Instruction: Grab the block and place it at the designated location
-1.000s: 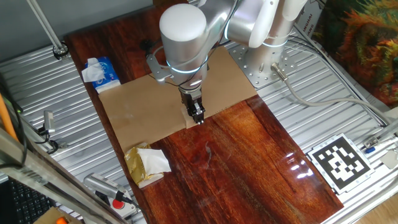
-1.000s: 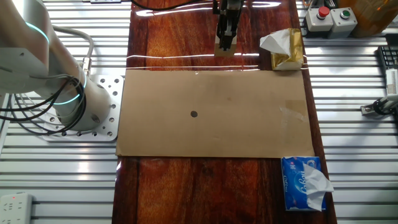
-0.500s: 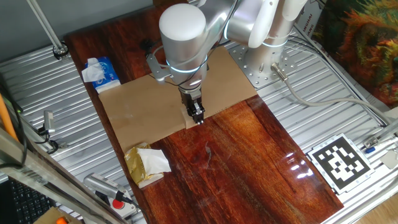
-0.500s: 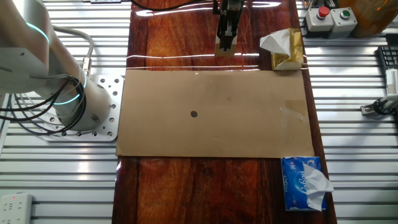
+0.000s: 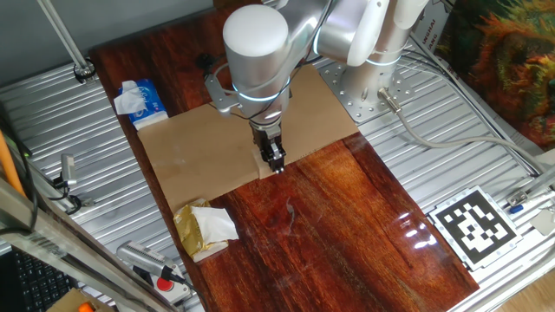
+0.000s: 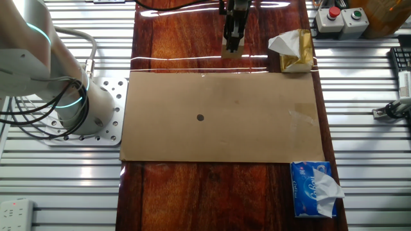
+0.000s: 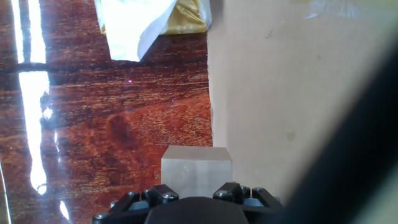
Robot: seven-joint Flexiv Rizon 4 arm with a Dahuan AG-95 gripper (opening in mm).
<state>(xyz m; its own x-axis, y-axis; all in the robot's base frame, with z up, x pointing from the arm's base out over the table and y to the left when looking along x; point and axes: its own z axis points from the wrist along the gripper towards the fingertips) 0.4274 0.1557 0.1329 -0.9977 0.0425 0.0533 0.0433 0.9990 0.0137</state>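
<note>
One small wooden block (image 7: 196,169) sits low in the centre of the hand view, held between the fingertips (image 7: 193,198), well above the table (image 7: 93,124). The fingers are already clamped on it; they show only at the bottom edge of the view. The block looks light, stiff and smooth-faced, likely best pinched on two opposite flat sides, squarely, since plain wood could slip if caught on a corner. The designated location (image 6: 200,117) is a black dot left of centre in the other fixed view. No containers show; a crumpled wrapper (image 6: 292,50) and tissue pack (image 6: 314,187) lie loose.
</note>
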